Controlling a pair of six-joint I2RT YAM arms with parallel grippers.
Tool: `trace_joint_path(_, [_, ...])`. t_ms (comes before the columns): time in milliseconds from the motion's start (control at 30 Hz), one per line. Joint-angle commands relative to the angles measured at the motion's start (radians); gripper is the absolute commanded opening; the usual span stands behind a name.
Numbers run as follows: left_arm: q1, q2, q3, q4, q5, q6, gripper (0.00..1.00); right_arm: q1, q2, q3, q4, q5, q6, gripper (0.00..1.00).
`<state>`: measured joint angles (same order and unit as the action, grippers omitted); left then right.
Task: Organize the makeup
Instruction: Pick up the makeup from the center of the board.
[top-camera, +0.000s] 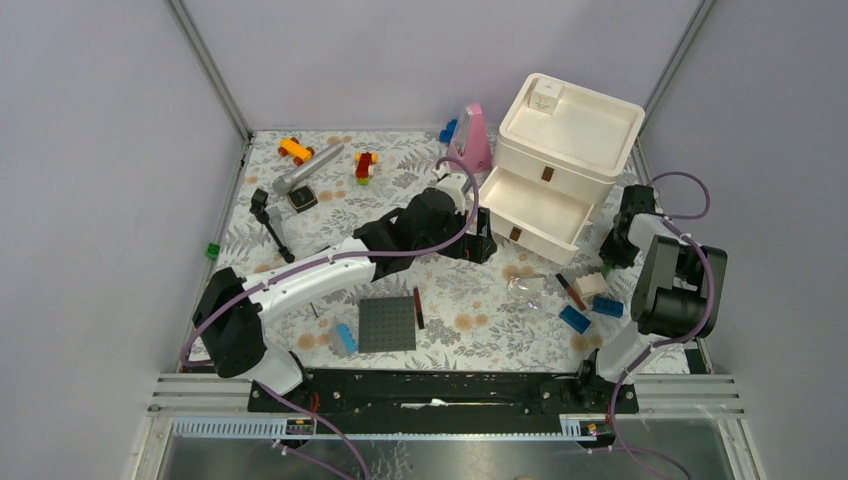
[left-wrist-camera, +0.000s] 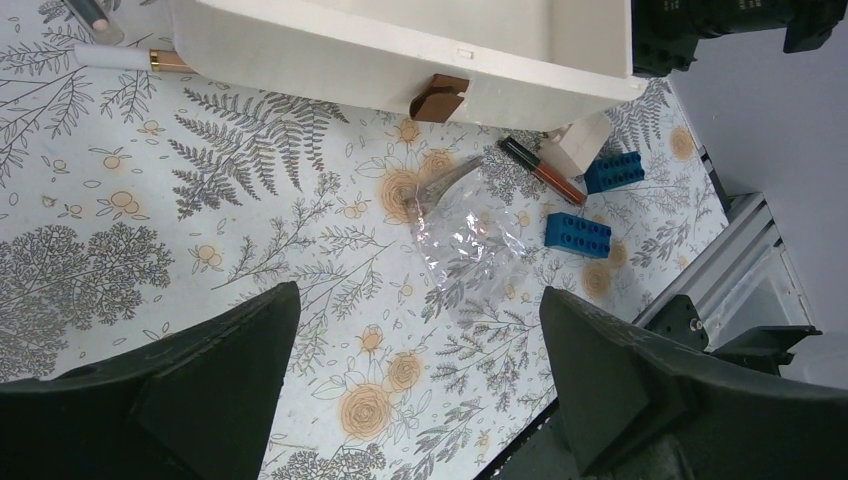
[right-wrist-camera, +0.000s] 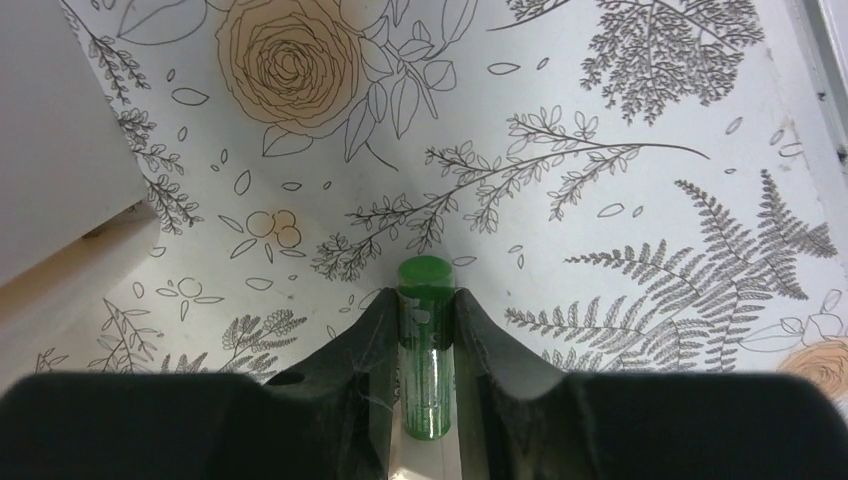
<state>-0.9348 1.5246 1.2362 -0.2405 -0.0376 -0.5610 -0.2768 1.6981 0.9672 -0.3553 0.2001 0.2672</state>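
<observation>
Tabletop (right-wrist-camera: 600, 100): green tube (right-wrist-camera: 425, 350) in right gripper (right-wrist-camera: 425, 300)

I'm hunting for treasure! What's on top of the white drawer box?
One small white cube sits on the white drawer box, in its far left corner. Whatever lies under it is covered.

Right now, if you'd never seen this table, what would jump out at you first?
The white drawer unit at the back right, its bottom drawer pulled open, dominates the flowered table. The left arm stretches across toward it, its left end effector open toward a crumpled clear wrapper. By the unit's right side, the right end effector pinches a green tube.
</observation>
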Motion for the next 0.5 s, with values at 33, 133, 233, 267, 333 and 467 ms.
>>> trace_joint_path(33, [-0.003,-0.072,0.025,0.017,-0.037,0.032,0.99,0.004,-0.137,-0.008,-0.007,0.062,0.035,0.0])
trace_joint_path(133, [0.0,-0.087,0.067,-0.02,-0.037,0.049,0.99,0.001,-0.243,-0.01,-0.007,0.088,0.051,0.0])
trace_joint_path(233, [0.02,-0.101,0.119,-0.1,-0.052,0.071,0.99,0.0,-0.39,-0.012,-0.005,0.171,0.065,0.0])
trace_joint_path(267, [0.03,-0.107,0.132,-0.125,-0.055,0.078,0.99,-0.001,-0.446,-0.016,0.005,0.199,0.057,0.0])
trace_joint_path(333, [0.054,-0.131,0.143,-0.162,-0.056,0.094,0.99,0.001,-0.564,-0.029,0.061,0.215,0.02,0.0])
trace_joint_path(467, [0.118,-0.202,0.089,-0.191,-0.073,0.124,0.99,0.001,-0.792,-0.082,0.244,-0.048,-0.129,0.0])
